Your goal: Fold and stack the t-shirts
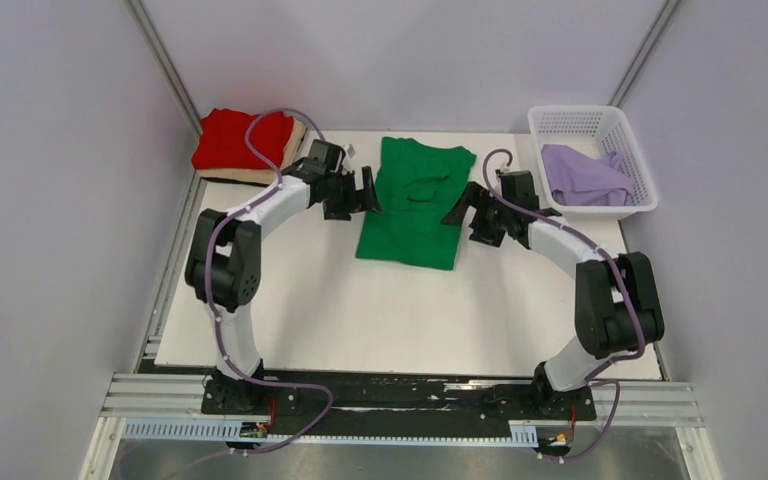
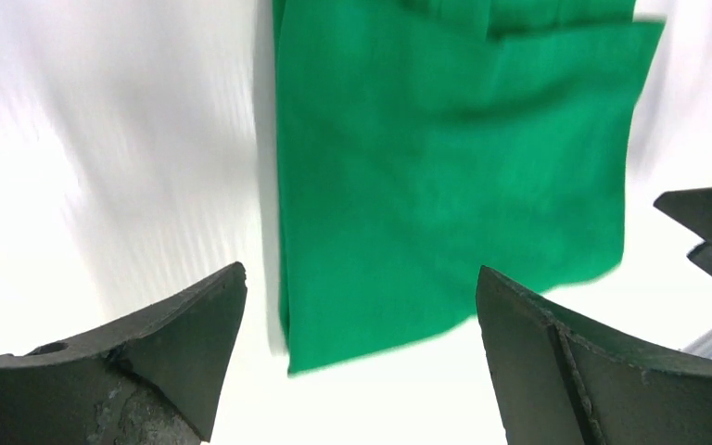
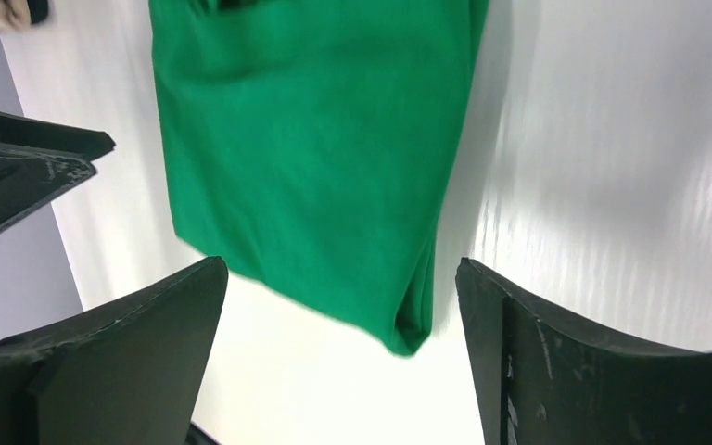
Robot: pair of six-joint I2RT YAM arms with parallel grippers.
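Spread wide in the foreground of each wrist view, the left arm's fingers [image 2: 167, 334] and the right arm's fingers [image 3: 139, 343] hold nothing. Between the two arms the green t-shirt [image 1: 415, 205] lies flat on the worktop [image 1: 360, 310] as a narrow strip, its long axis running from the arms' side toward the far wall, collar farthest. Each arm flanks one long edge, just beside the cloth and about equally near — so I'd guess the next fold takes both, bringing the near hem up toward the collar. At the far left corner the red t-shirt [image 1: 240, 138] sits folded on the tan t-shirt [image 1: 298, 140] — the lavender t-shirt [image 1: 585, 175] lies in the basket [image 1: 575, 122].
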